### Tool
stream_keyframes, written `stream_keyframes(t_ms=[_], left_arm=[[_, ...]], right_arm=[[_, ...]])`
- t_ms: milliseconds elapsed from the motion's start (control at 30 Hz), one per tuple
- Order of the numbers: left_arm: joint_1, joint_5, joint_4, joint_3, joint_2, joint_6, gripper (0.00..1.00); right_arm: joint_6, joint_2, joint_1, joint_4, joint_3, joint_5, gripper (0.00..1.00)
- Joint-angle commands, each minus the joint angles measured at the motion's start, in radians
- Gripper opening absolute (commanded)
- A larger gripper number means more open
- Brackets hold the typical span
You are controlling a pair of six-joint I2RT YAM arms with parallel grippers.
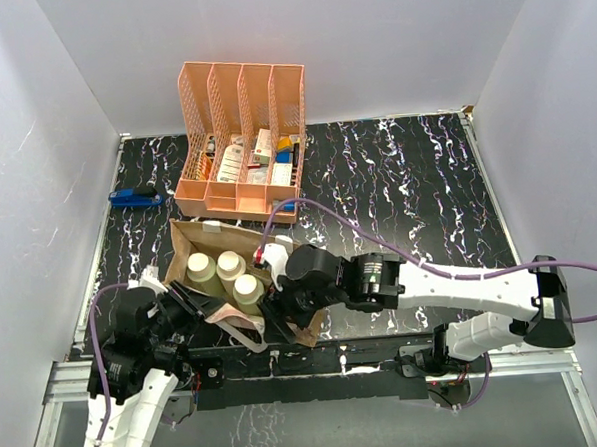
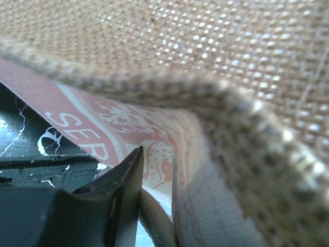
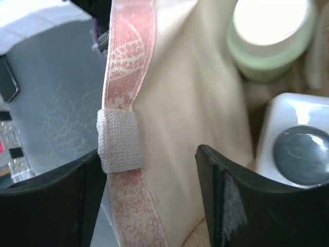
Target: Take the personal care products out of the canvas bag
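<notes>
The canvas bag (image 1: 185,247) stands open at the table's near left. Three pale olive-green bottles with cream caps (image 1: 229,263) stand inside, and a white-topped bottle (image 1: 277,255) by its right wall. My left gripper (image 1: 198,307) is at the near-left rim; one dark finger (image 2: 121,198) presses a pink band with white lettering, its other finger hidden behind the fabric. My right gripper (image 3: 149,154) is open astride the near-right wall, beside a white tab (image 3: 119,139). Just past it are a green bottle (image 3: 270,38) and a white squarish bottle with a dark cap (image 3: 300,152).
An orange slotted file rack (image 1: 237,97) with small boxes stands right behind the bag. A blue object (image 1: 134,198) lies at the far left edge. A purple cable (image 1: 380,241) arcs over the right arm. White walls close in three sides of the table.
</notes>
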Motion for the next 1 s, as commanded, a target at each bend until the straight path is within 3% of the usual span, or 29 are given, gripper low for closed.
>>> stream_keyframes(t_ms=[0, 167, 233, 333, 467, 600, 800, 967], left_arm=[[0.004, 0.034, -0.058, -0.033, -0.042, -0.028, 0.25], [0.004, 0.039, -0.055, -0.031, -0.04, 0.005, 0.13], [0.004, 0.026, -0.071, -0.022, -0.027, 0.032, 0.04], [0.004, 0.01, -0.082, -0.009, -0.007, 0.083, 0.0], [0.004, -0.001, -0.086, 0.0, 0.006, 0.141, 0.0], [0.004, 0.021, -0.056, -0.013, -0.003, 0.17, 0.0], [0.004, 0.013, -0.055, -0.009, 0.006, 0.17, 0.0], [0.004, 0.006, -0.05, 0.008, 0.024, 0.185, 0.0]], right_arm=[[-0.036, -0.05, -0.003, -0.027, 0.126, 0.194, 0.75], [-0.027, 0.004, -0.015, -0.058, 0.219, 0.345, 0.82], [-0.029, 0.034, -0.025, -0.067, 0.264, 0.345, 0.83], [-0.053, 0.073, -0.052, -0.072, 0.3, 0.334, 0.86], [-0.122, 0.128, -0.103, -0.123, 0.307, 0.341, 0.81], [-0.197, 0.174, -0.131, -0.134, 0.301, 0.35, 0.64], [-0.294, 0.26, -0.152, -0.165, 0.328, 0.442, 0.64], [-0.358, 0.294, -0.186, -0.116, 0.31, 0.397, 0.65]])
